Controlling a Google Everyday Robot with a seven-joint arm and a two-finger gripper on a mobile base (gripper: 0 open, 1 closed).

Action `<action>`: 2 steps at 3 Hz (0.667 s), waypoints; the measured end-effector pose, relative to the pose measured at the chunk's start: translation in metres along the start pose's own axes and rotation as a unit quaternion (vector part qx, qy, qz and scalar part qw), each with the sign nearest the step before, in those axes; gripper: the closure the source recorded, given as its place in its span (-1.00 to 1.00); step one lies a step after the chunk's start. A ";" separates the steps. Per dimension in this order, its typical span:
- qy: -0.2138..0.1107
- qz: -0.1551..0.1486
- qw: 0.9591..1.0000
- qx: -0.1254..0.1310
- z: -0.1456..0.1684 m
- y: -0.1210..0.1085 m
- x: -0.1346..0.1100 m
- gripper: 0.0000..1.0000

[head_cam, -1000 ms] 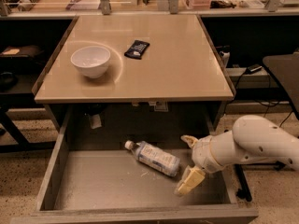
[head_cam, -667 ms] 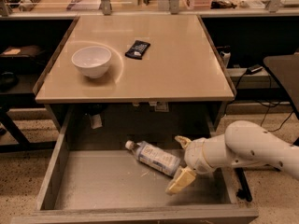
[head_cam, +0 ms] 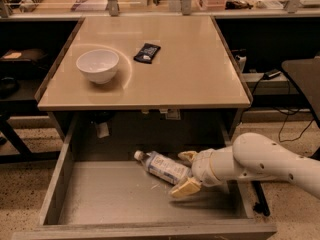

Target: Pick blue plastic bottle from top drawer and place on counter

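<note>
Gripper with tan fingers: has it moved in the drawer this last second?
Yes. The two-finger gripper has moved left across the grey top drawer, away from its right wall, open fingers flanking the base of the clear bluish plastic bottle.

A white bowl (head_cam: 98,65) stands upright, a black snack packet (head_cam: 147,52) lying apart to its right.

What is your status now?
Hand in drawer, open, straddling bottle base. Bottle lying on drawer floor. Nothing in the way.

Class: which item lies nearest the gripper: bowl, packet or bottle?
The blue plastic bottle, in the top drawer beside the gripper; the others sit on the counter.
</note>
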State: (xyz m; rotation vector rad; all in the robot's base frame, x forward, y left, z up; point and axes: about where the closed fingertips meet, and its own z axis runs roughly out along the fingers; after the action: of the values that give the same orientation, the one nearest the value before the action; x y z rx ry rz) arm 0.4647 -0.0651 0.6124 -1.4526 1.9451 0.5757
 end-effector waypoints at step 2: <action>0.000 0.000 1.000 0.000 0.000 0.000 0.000 0.44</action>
State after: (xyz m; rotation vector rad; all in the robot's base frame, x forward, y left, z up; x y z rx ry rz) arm 0.4647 -0.0650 0.6123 -1.4527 1.9450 0.5758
